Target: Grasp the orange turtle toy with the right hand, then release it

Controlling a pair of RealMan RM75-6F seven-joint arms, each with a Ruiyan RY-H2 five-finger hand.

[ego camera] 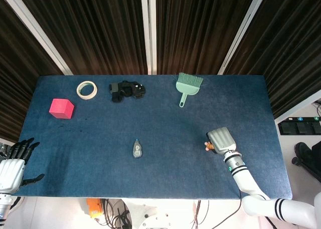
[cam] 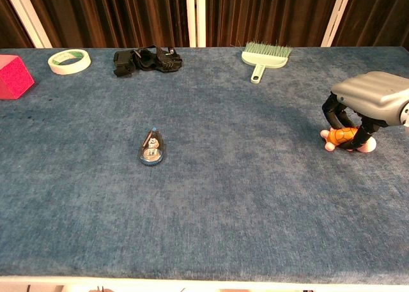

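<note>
Dark pleated curtains hang behind the blue cloth-covered table (ego camera: pixel 150 119), and we look down on it from the head camera and across it from the chest camera. We see no containers among the things laid out.

Our right hand (cam: pixel 369 100) sits over the orange turtle toy (cam: pixel 342 137) on the table's right side, black fingers (cam: pixel 332 114) curled down around the shell and gripping it, while the toy's pale feet touch the cloth. In the head view the right hand (ego camera: pixel 220 140) covers nearly all of the orange turtle toy (ego camera: pixel 209 147); only a sliver shows at its left.

Our left hand (ego camera: pixel 14 164) is at the table's near-left corner, off the edge, fingers spread and holding nothing.

Along the far edge lie a roll of tape (ego camera: pixel 87 89), a black strap bundle (ego camera: pixel 126 90) just to its right, and a green hand brush (ego camera: pixel 187 86) with bristles toward the curtains. A pink cube (ego camera: pixel 61 108) stands near the left edge. A small tape dispenser (cam: pixel 151 150) lies alone near the middle.

Between the dispenser and the turtle the cloth is bare, as is the whole near strip of the table. The turtle lies well in from the right and near edges.
</note>
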